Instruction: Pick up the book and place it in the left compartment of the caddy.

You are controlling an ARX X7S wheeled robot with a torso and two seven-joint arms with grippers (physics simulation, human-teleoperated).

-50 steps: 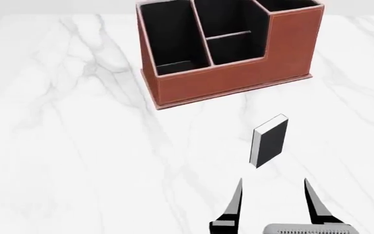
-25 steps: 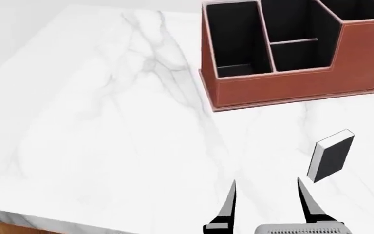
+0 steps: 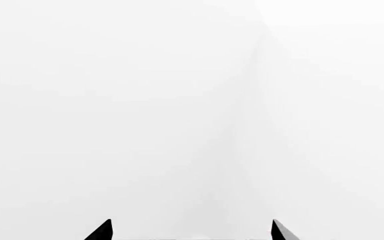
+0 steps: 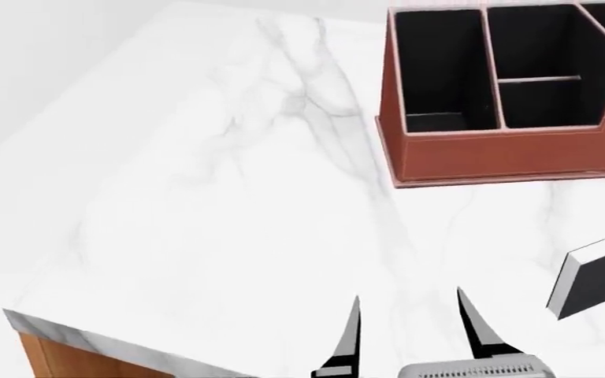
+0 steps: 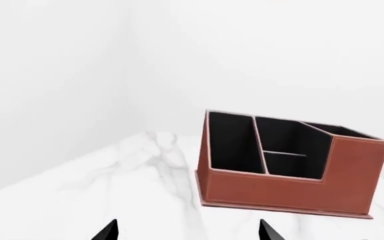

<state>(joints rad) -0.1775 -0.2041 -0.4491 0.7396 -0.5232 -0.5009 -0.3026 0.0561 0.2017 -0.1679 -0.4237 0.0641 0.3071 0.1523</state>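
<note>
The small black book [image 4: 594,277] with white page edges lies on the marble table at the head view's right edge. The reddish-brown caddy [image 4: 513,157] stands behind it at top right; its left compartment [image 4: 444,71] is a long, empty, black-lined slot. My right gripper [image 4: 408,315] is open and empty low at the view's middle, left of the book and apart from it. The right wrist view shows the caddy [image 5: 285,187], its left compartment [image 5: 232,142] and the open right gripper [image 5: 187,230]; the book is hidden there. My left gripper [image 3: 190,230] is open and faces only blank white.
The white marble table [image 4: 208,220] ends in a front-left corner [image 4: 92,339] with a wooden side below it. White walls stand behind the table [image 5: 58,75].
The head view has swung left: caddy and book slid toward the right edge and the table's front-left corner came into sight. The right gripper stays open at the bottom.
</note>
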